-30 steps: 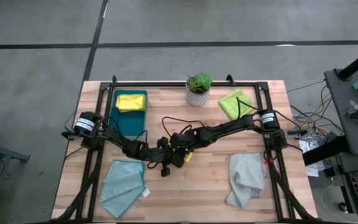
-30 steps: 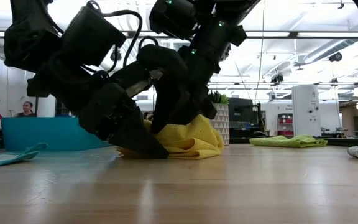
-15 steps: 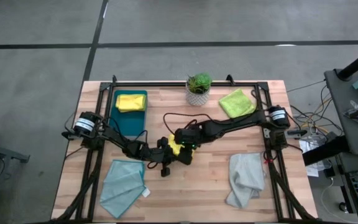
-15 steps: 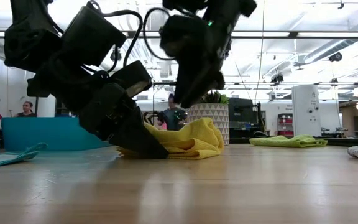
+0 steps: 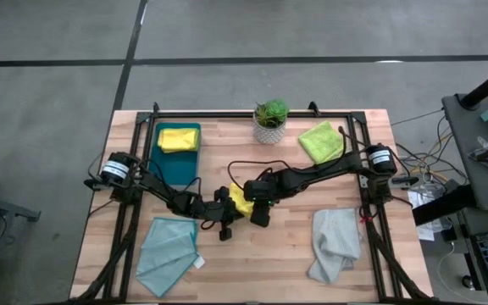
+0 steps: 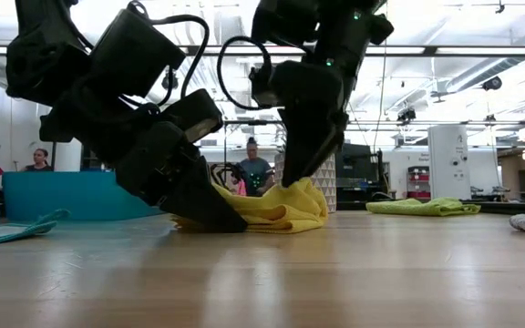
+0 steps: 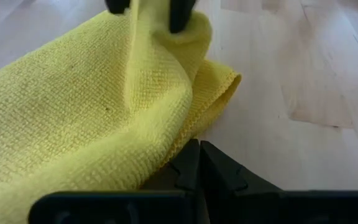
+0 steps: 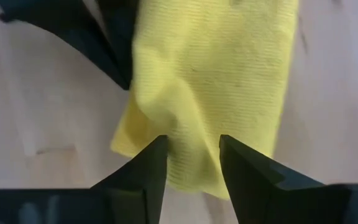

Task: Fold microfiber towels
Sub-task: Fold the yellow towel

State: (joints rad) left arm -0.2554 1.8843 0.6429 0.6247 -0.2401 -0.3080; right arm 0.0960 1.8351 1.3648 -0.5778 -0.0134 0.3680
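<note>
While both dark arms reach in from the sides, the wooden bench (image 5: 286,246) carries everything in view. Largest of the cloths are the light teal towel (image 5: 168,252), lying rumpled at the near left with a small white tag at its corner, and the pale grey towel (image 5: 333,243), crumpled at the near right. A dark teal tray (image 5: 174,165) sits at the far left, with a folded yellow towel (image 5: 177,139) lying in its far end. The lime green towel (image 5: 321,141) lies at the far right, near a small potted plant (image 5: 270,120) at the far middle.

At the bench's centre lies the second yellow towel (image 6: 276,206), partly folded, a raised fold along one side and its lower layers flat on the wood. The left tool (image 6: 210,211) is down at the bench surface, its fingers pressed together on the near edge of this towel, pinning the cloth. The right tool (image 8: 191,155) is over the same towel's raised fold; its fingers (image 8: 146,167) stand apart with yellow cloth between them, the tips at the fabric, so the cloth is straddled rather than clamped.

Behind the bench, in the room, a person (image 6: 254,169) stands far off, and another (image 6: 39,160) sits at the left.
</note>
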